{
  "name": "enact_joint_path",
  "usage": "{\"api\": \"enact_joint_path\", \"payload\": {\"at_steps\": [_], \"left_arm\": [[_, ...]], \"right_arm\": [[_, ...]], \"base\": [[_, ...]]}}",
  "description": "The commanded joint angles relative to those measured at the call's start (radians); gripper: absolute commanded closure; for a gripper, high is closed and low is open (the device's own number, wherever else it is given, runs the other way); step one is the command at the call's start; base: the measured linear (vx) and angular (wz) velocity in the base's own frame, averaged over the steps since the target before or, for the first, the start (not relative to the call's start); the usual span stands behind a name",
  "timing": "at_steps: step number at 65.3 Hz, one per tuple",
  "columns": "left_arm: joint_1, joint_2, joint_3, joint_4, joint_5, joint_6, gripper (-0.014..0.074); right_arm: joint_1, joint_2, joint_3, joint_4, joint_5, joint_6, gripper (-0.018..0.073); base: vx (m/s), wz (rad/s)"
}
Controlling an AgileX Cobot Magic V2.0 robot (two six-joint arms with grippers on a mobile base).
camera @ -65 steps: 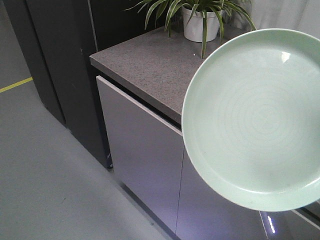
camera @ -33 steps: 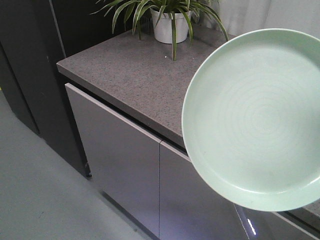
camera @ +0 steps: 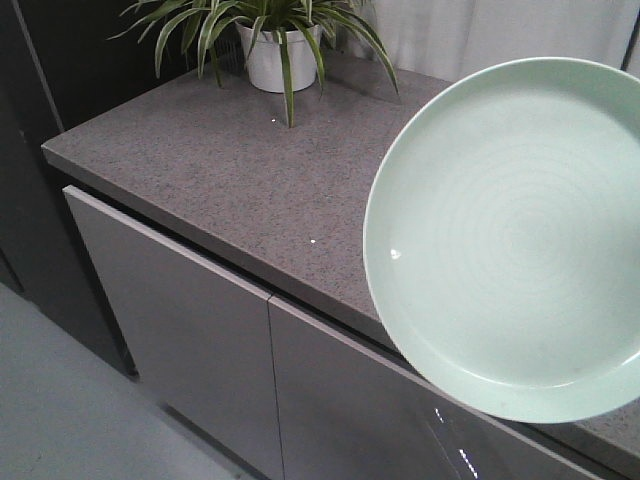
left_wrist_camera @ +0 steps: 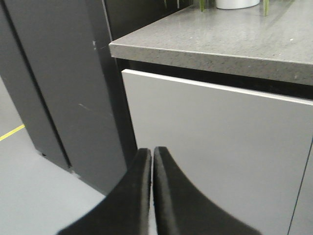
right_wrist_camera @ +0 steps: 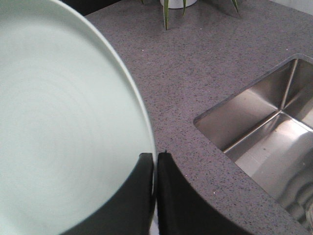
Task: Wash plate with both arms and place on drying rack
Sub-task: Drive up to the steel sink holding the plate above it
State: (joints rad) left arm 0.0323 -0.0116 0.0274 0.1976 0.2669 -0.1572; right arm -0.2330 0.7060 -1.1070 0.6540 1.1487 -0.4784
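Observation:
The pale mint-green plate point(camera: 510, 240) fills the right of the front view, held up in the air in front of the counter edge. In the right wrist view the plate point(right_wrist_camera: 58, 122) takes up the left side, and my right gripper point(right_wrist_camera: 155, 159) is shut on its rim, one black finger on each face. My left gripper point(left_wrist_camera: 152, 152) is shut with nothing in it, hanging low in front of a grey cabinet door point(left_wrist_camera: 215, 142). The drying rack is out of view.
A grey speckled counter point(camera: 230, 190) tops grey cabinets point(camera: 190, 340). A potted plant in a white pot point(camera: 270, 50) stands at the counter's back. A steel sink basin point(right_wrist_camera: 269, 137) is sunk in the counter to the right. Dark tall panels point(left_wrist_camera: 58, 83) stand left.
The counter, cabinets and plant have shifted left and closer in the front view, showing the base moving right along the counter. The plate keeps its place in the view.

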Motion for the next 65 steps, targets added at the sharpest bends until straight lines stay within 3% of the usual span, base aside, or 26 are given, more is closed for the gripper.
{"api": "enact_joint_path", "payload": {"at_steps": [1, 65], "left_arm": [[-0.001, -0.014, 0.019, 0.002, -0.079, -0.005, 0.0603], [-0.002, -0.014, 0.019, 0.002, -0.079, -0.005, 0.0603]], "right_arm": [[0.000, 0.006, -0.024, 0.039, -0.056, -0.002, 0.0566], [0.000, 0.006, -0.024, 0.039, -0.056, -0.002, 0.0566]], "base": [[0.05, -0.21], [0.06, -0.25]]}}
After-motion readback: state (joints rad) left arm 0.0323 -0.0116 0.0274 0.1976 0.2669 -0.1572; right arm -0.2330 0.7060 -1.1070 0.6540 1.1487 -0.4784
